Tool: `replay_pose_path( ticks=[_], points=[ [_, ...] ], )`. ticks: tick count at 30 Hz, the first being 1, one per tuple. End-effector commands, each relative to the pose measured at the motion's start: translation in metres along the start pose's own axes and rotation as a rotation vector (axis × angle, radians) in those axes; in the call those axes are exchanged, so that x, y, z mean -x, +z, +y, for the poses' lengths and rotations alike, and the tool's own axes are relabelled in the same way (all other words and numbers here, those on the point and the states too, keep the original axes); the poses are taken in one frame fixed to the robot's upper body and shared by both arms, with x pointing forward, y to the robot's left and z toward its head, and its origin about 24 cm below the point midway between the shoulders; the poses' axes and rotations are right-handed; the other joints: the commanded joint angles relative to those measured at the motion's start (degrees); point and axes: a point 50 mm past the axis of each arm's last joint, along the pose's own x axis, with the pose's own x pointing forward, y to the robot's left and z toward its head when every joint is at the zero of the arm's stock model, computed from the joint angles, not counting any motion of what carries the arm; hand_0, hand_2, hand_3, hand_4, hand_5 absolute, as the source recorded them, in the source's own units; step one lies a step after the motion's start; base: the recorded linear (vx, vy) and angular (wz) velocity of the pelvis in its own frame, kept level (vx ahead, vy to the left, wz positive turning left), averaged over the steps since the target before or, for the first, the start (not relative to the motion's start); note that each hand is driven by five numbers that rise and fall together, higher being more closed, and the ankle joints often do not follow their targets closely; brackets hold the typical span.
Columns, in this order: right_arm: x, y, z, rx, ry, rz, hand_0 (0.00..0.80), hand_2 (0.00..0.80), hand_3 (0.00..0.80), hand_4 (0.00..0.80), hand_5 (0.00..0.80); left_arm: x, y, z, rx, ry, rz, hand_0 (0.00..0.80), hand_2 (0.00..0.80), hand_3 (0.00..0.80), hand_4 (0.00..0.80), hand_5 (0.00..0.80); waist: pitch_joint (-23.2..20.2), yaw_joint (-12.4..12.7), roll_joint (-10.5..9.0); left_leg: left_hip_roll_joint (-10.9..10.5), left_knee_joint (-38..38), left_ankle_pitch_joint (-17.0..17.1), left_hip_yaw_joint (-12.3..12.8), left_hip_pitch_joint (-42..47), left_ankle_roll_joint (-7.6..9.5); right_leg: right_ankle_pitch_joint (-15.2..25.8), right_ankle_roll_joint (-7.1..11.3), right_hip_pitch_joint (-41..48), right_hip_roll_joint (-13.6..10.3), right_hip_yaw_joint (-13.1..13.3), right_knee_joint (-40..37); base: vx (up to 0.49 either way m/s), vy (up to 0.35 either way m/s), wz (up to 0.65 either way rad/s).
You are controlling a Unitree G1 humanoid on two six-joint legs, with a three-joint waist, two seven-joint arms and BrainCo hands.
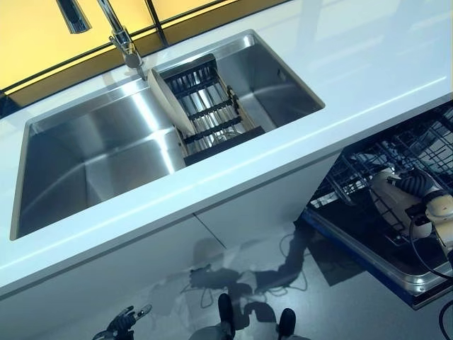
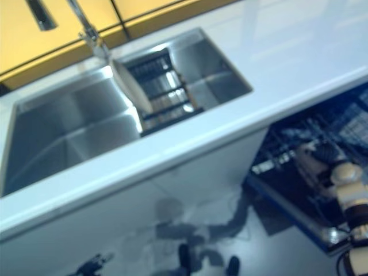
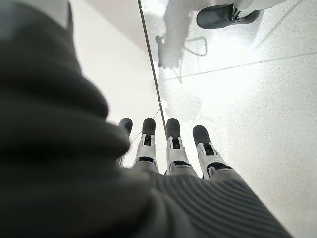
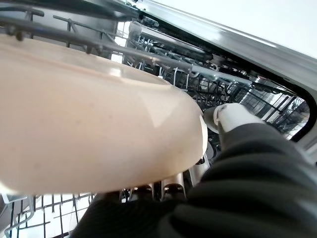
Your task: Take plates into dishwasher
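Right up against your right wrist camera sits a cream plate [image 4: 94, 139], filling most of that view, with your right hand [image 4: 233, 119] clamped on its edge: the thumb curls over the rim on one side and fingers [image 4: 171, 191] show under the plate's far side, so the plate is pinched between them. Past the plate you see the dark wire tines of the dishwasher rack [image 4: 163, 64], close behind it, though you cannot tell whether the plate touches any of them. From the head, you find the same hand down at the lower right, inside the open dishwasher [image 1: 396, 205], with the plate [image 1: 386, 188] showing pale against the blue-lit rack.

Your left hand [image 3: 168, 148] hangs low beside the white cabinet front [image 1: 127, 276], well apart from the dishwasher; its fingers are straight and relaxed and hold nothing, with only the grey floor [image 3: 257, 99] past them.

Up on the white counter [image 1: 368, 64], you have the steel sink [image 1: 92, 163] with its tap [image 1: 120, 35] behind. A black drying rack [image 1: 212, 113] spans the sink's right part, and a second cream plate [image 1: 168, 100] stands tilted on edge at the rack's left side.
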Motion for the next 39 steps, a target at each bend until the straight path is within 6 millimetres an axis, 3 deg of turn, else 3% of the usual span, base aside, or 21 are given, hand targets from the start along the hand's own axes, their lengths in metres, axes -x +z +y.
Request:
replay_pose_path(
  ticks=[1,2,3,4,5,11,19,25,31,39],
  points=[
    [-0.004,0.016,-0.024,0.037,-0.081,-0.03,0.8,0.8,0.8,0.8,0.8,-0.002,0.008,-0.001,-0.024,-0.014,-0.017,0.0,0.0,0.0,0.0,0.0,-0.8,1.7,-0.74,-3.1,-0.2,-6.3,0.3,1.4,0.84,-2.0,-0.18,-2.3,0.4,0.2,1.2,0.0,0.0,0.0],
    [-0.003,0.014,-0.024,0.036,-0.079,-0.023,0.8,0.8,0.8,0.8,0.8,-0.002,0.007,0.0,-0.028,-0.014,-0.016,0.0,0.0,0.0,0.0,0.0,-0.9,1.6,-0.8,-3.2,-0.2,-6.4,0.3,1.6,0.8,-2.0,-0.18,-2.1,0.4,0.2,1.1,0.0,0.0,0.0],
    [-0.003,0.013,-0.024,0.035,-0.08,-0.021,0.734,0.734,0.734,0.734,0.734,-0.002,0.006,0.0,-0.03,-0.014,-0.015,0.0,0.0,0.0,0.0,0.0,-0.9,1.6,-0.88,-3.1,-0.2,-6.4,0.3,1.7,0.8,-2.0,-0.15,-2.0,0.4,0.2,1.0,0.0,0.0,0.0],
    [-0.003,0.012,-0.024,0.036,-0.087,-0.019,0.433,0.433,0.433,0.433,0.433,-0.002,0.007,0.0,-0.03,-0.014,-0.015,0.0,0.0,0.0,0.0,0.0,-1.0,1.5,-1.01,-3.2,-0.2,-6.4,0.3,1.8,0.82,-1.9,-0.11,-1.9,0.5,0.3,1.0,0.0,0.0,0.0],
    [-0.002,0.012,-0.024,0.034,-0.088,-0.021,0.0,0.0,0.0,0.0,0.0,-0.002,0.007,0.0,-0.03,-0.015,-0.016,0.0,0.0,0.0,0.0,0.0,-1.1,1.5,-1.11,-3.1,-0.2,-6.4,0.4,1.9,0.83,-1.9,-0.08,-1.8,0.5,0.3,0.9,0.0,0.0,0.0],
    [0.001,0.015,-0.028,0.023,-0.111,-0.031,0.0,0.0,0.0,0.0,0.0,-0.001,0.006,0.002,-0.027,-0.013,-0.013,0.0,0.0,0.0,0.0,0.0,-1.4,1.0,-2.12,-2.9,-0.2,-6.6,0.6,2.6,0.79,-1.8,-0.03,-1.1,0.8,0.6,0.7,0.0,0.0,0.0],
    [0.011,0.016,-0.047,-0.022,-0.131,-0.035,0.0,0.0,0.0,0.0,0.0,0.001,0.006,0.013,-0.029,0.025,-0.008,0.0,0.0,0.0,0.0,0.0,-2.4,0.2,-5.36,-2.3,-0.2,-7.5,0.7,4.3,0.59,-2.2,0.43,0.5,1.4,1.6,0.7,0.005,-0.003,0.0],
    [0.023,0.018,-0.072,-0.04,-0.082,-0.02,0.0,0.0,0.0,0.0,0.0,0.003,0.004,0.022,-0.029,0.055,-0.003,0.0,0.0,0.0,0.0,0.0,-3.8,-0.9,-7.62,-1.9,-0.2,-7.5,1.5,4.9,0.83,-1.9,0.11,1.3,2.1,1.8,0.0,0.008,0.0,-0.01],
    [0.037,0.004,-0.1,-0.017,-0.033,0.093,0.0,0.0,0.0,0.0,0.0,0.004,0.003,0.029,-0.041,0.078,0.007,0.0,0.0,0.0,0.0,0.0,-5.0,-1.5,-9.8,-1.4,-0.2,-8.1,1.6,6.4,0.54,-2.5,0.47,2.7,2.5,2.5,0.0,0.02,-0.007,-0.05],
    [0.057,0.002,-0.153,0.096,-0.195,0.233,0.0,0.0,0.0,0.0,0.0,0.004,0.006,0.038,-0.058,0.093,0.009,0.0,0.0,0.0,0.0,0.0,-6.3,-0.7,-11.96,-1.4,-0.2,-8.2,1.3,7.0,0.42,-2.8,0.6,3.9,2.8,2.0,-0.1,-0.004,0.0,-0.02]
  ],
)
